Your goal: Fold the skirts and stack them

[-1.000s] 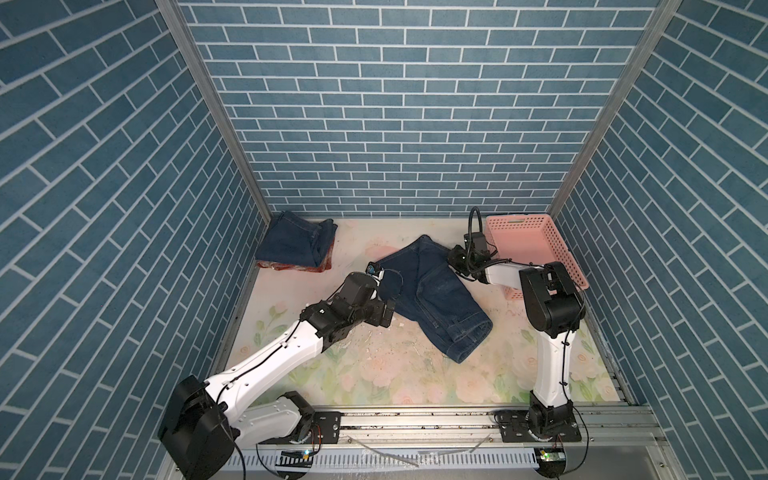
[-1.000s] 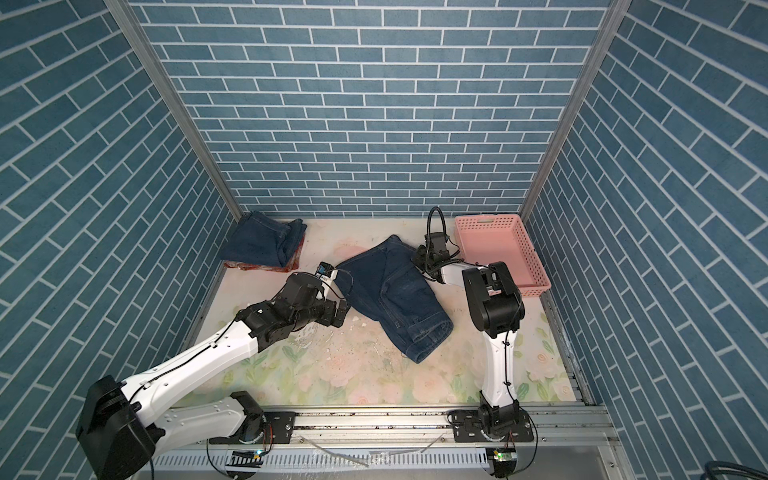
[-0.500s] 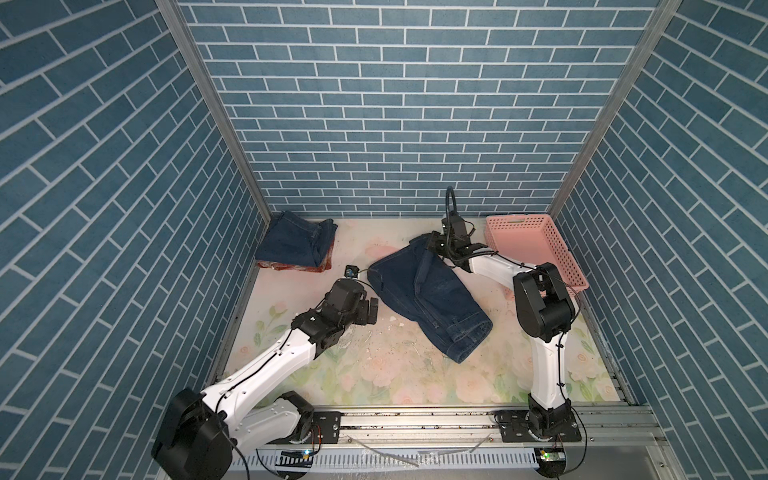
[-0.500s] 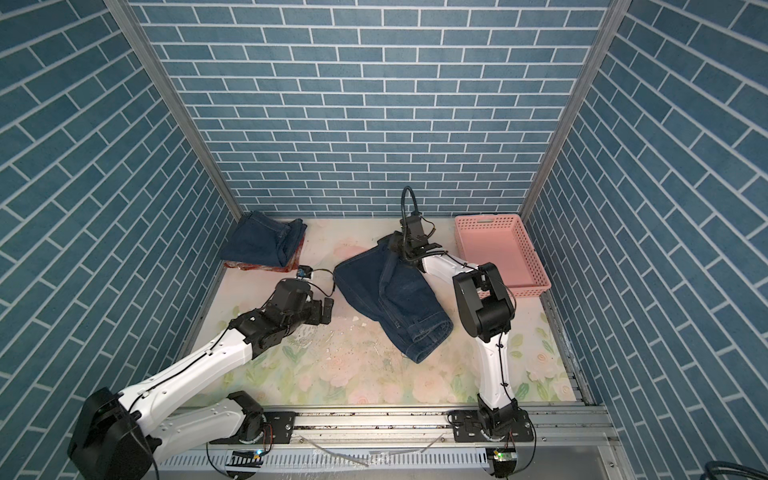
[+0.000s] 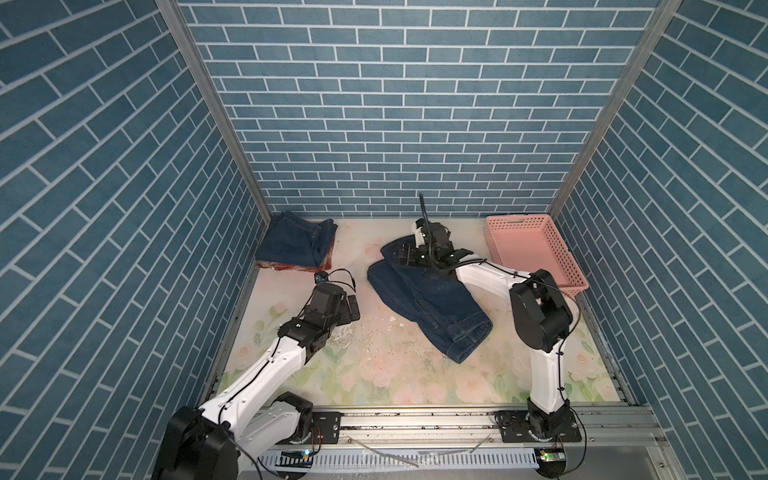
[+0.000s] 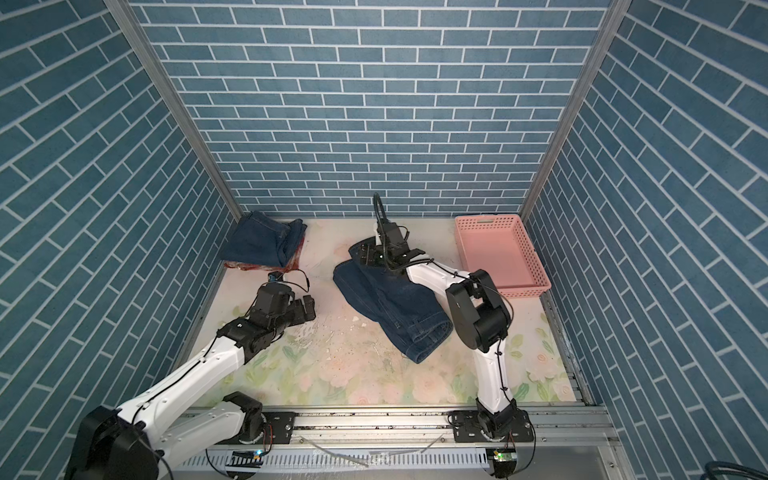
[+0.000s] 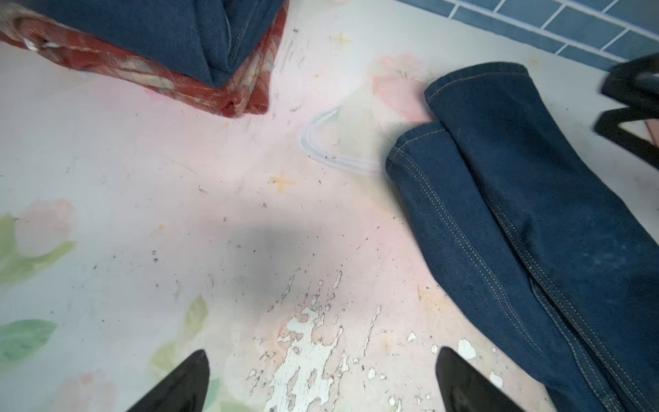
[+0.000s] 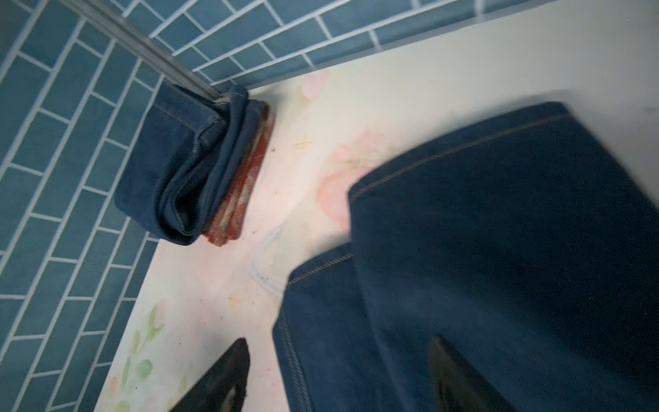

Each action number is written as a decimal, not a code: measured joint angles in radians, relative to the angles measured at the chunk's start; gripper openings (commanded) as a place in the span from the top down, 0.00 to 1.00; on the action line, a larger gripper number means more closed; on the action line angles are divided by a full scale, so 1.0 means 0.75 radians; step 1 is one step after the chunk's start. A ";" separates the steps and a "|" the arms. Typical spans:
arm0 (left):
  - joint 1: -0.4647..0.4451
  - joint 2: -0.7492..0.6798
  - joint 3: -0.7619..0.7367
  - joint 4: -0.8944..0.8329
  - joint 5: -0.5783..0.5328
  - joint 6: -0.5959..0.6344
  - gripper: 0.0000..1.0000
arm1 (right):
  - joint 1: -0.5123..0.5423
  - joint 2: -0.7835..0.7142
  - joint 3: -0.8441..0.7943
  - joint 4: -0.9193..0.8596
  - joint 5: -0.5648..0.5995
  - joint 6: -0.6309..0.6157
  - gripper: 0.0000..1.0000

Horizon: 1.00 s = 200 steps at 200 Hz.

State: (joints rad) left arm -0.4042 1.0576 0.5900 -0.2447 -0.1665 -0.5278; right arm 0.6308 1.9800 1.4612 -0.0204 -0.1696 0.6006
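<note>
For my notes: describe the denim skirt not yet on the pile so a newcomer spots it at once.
Start at the pink basket, back right; left of it, mid-table, a denim skirt lies as a long diagonal strip, far end under the right gripper. Unlike the other denim skirt, folded atop the plaid skirt in the back left corner, it lies alone.

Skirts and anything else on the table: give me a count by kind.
Denim skirts: 2, one stacked, one mid-table
Plaid skirt: 1, under the stacked denim
Basket: 1
Total: 4
</note>
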 measured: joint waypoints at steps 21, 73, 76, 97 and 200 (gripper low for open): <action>0.000 0.156 0.038 0.048 0.050 0.001 0.00 | -0.060 -0.224 -0.151 -0.126 0.136 0.002 0.23; -0.028 0.583 0.288 0.159 0.148 0.032 0.00 | -0.042 -0.704 -0.526 -0.355 0.369 0.080 0.25; -0.030 0.608 0.306 0.165 0.150 0.034 0.00 | -0.042 -0.722 -0.548 -0.362 0.376 0.089 0.25; -0.038 0.767 0.434 0.184 0.171 0.064 0.01 | -0.042 -0.828 -0.696 -0.434 0.410 0.156 0.25; -0.041 1.206 0.837 0.163 0.209 0.221 0.47 | -0.042 -1.173 -0.993 -0.646 0.412 0.376 0.25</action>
State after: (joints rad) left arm -0.4351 1.9625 1.2175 -0.1226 -0.0097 -0.3622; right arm 0.5995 1.1000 0.7166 -0.5049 0.1394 0.8829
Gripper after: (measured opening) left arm 0.652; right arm 0.752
